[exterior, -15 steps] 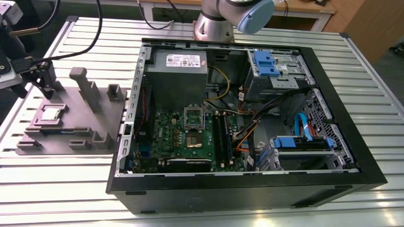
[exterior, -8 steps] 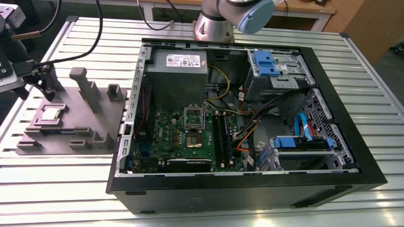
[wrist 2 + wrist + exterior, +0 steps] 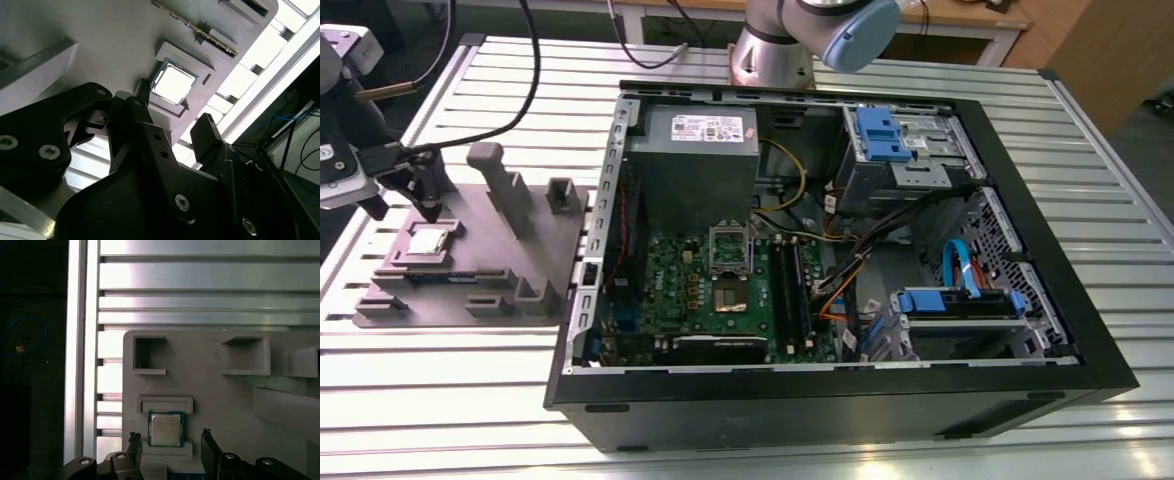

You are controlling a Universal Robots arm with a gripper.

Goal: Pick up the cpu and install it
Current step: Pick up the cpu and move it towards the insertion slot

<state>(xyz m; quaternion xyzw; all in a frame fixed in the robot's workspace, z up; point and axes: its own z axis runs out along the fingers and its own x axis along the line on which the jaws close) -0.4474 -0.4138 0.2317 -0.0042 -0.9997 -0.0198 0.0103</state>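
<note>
I see the black pincer [image 3: 169,436] spread apart over the grey plastic holder block [image 3: 210,395] | small square silver-grey metal-topped cpu [image 3: 166,430] lies in that block's recess, between the pincer's fingers [image 3: 210,450]

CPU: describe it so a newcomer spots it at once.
At the exterior view's left, beside the open computer case, sits a grey fixture plate. The cpu lies flat in a square recess there. It is the plate's only silver square; the grey posts beside it stand upright.
</note>
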